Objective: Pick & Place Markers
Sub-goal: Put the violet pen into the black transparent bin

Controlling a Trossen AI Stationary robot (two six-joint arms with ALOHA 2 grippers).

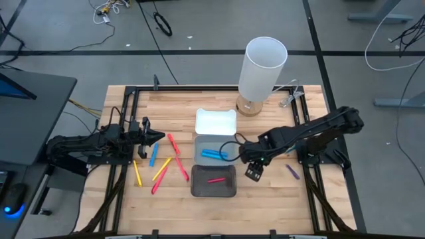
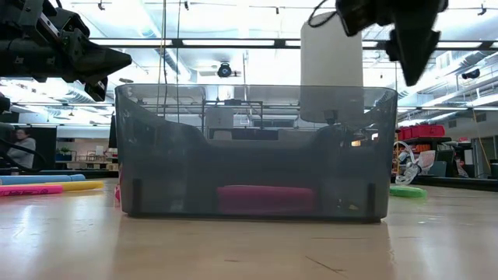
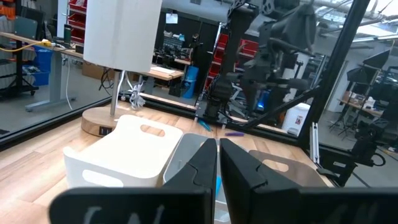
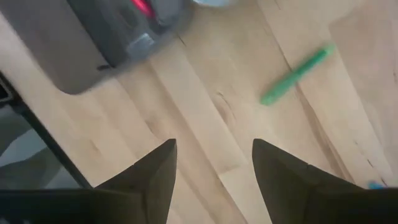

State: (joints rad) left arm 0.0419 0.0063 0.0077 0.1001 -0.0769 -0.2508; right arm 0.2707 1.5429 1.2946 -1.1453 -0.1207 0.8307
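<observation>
The right gripper (image 1: pixel 253 172) hangs released and empty just beside the dark tray (image 1: pixel 214 190), where a red marker (image 1: pixel 216 180) lies, likely to fetch another; loose markers (image 1: pixel 161 168) wait on the bench (image 1: pixel 279 206); the left gripper (image 1: pixel 158 137) hovers clenched, empty, near them.

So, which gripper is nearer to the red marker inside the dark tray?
The right gripper. It hangs open just beside the dark tray holding the red marker. The left gripper, shut, is farther off across the table.
</observation>
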